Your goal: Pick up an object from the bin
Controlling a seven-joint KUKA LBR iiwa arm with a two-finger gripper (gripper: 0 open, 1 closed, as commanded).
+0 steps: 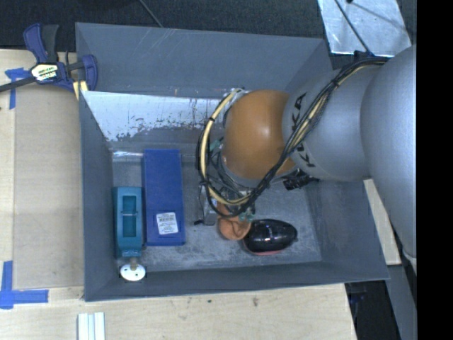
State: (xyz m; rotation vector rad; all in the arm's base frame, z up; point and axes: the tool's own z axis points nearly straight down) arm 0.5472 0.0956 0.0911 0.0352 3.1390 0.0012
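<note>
— What do we have here, biggest first?

— The grey bin [95,190], then the arm [354,126] reaching in from the right, with its orange cover [255,133] over the middle of the floor.

— And the gripper [214,207]?

— It sits low under that cover, right next to a small orange-brown lump [230,227]. We cannot tell whether it is spread or closed, or has hold of anything (cover and cables hide it).

— The loose things?

— A flat dark-blue box [163,183] with a white label lies left of centre, and a teal piece in clear packaging [128,222] lies along its left side. A glossy black rounded thing [270,236] lies just beside the lump, on its right. A little white disc [132,271] rests in the lower left corner.
</note>
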